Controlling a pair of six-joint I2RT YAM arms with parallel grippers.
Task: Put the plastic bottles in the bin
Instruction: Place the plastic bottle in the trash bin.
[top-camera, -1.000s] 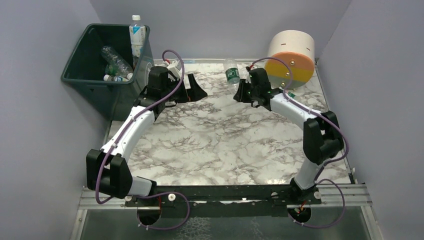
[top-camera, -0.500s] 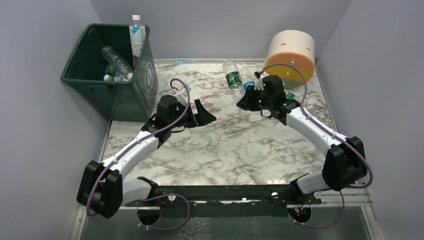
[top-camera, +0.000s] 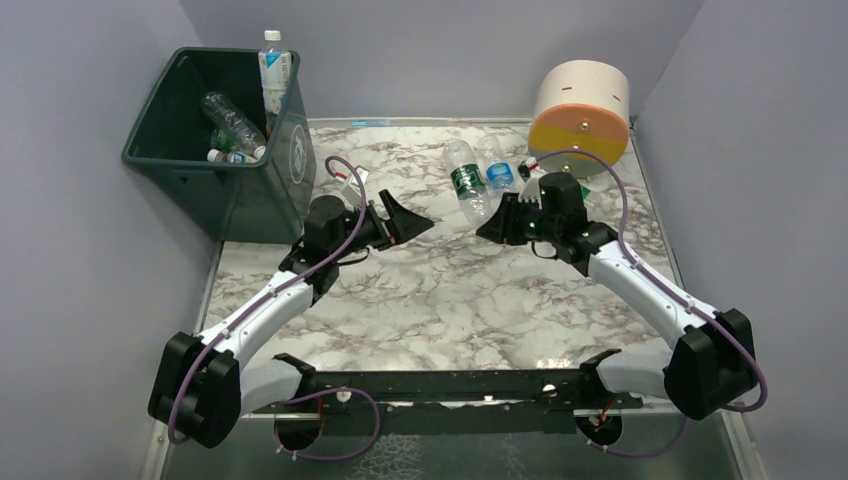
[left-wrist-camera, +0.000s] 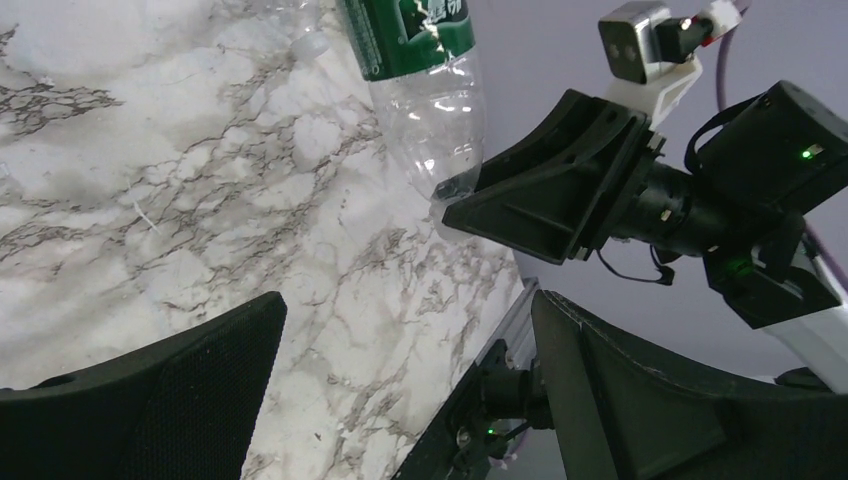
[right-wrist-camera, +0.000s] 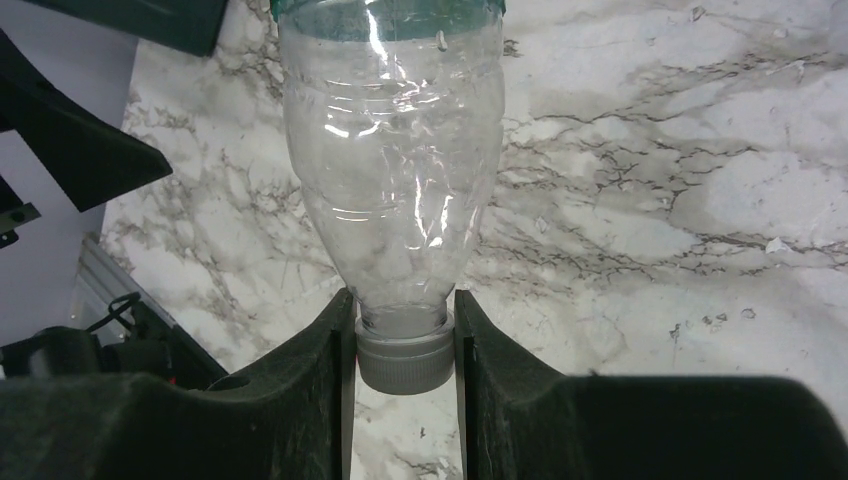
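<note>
Now: bottle (top-camera: 465, 182) capped in the right hand (right-wrist-camera: 403, 345), bin (top-camera: 190, 165) far left

Clamped on the cap, the right hand holds the green-labelled bottle with its body pointing away, toward the far side. The left hand (top-camera: 405, 220), fingers apart, faces it from the bin side, so a handover looks likely.

Pale lilac walls (top-camera: 90, 300) closing in on three sides, white marble-patterned tabletop (top-camera: 440, 300) lying between them, light glinting off its near edge, metal rail (top-camera: 705, 388) running along it.
</note>
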